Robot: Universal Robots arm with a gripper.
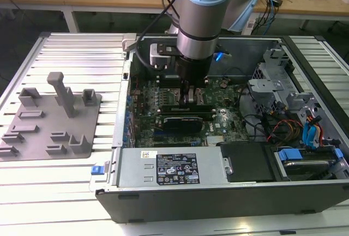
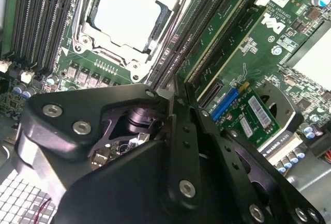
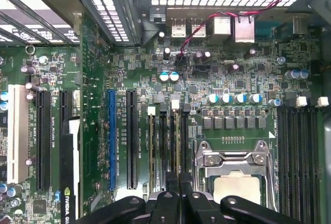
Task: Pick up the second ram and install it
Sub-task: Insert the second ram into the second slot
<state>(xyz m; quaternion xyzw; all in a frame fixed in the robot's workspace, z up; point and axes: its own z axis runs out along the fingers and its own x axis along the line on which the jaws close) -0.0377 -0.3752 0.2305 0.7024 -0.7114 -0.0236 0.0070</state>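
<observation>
My gripper (image 1: 188, 100) reaches down into the open computer case, over the memory slots beside the CPU socket (image 3: 235, 180). In the first wrist view the second ram (image 3: 177, 146), a thin green stick, stands on edge in a slot. It runs in between my fingertips, and the gripper (image 3: 179, 190) looks shut on its top edge. In the second wrist view the fingers (image 2: 181, 131) meet with only a thin seam between them. Green ram (image 2: 220, 27) stands in the slots just past them. Another stick (image 3: 153, 146) sits two slots over.
A grey holder tray (image 1: 49, 116) lies on the slatted table at the exterior view's left. A black graphics card (image 1: 182, 121) sits close in front of the slots. The power supply (image 1: 169, 168), drive cage (image 1: 272, 83) and loose cables (image 1: 311, 132) crowd the case.
</observation>
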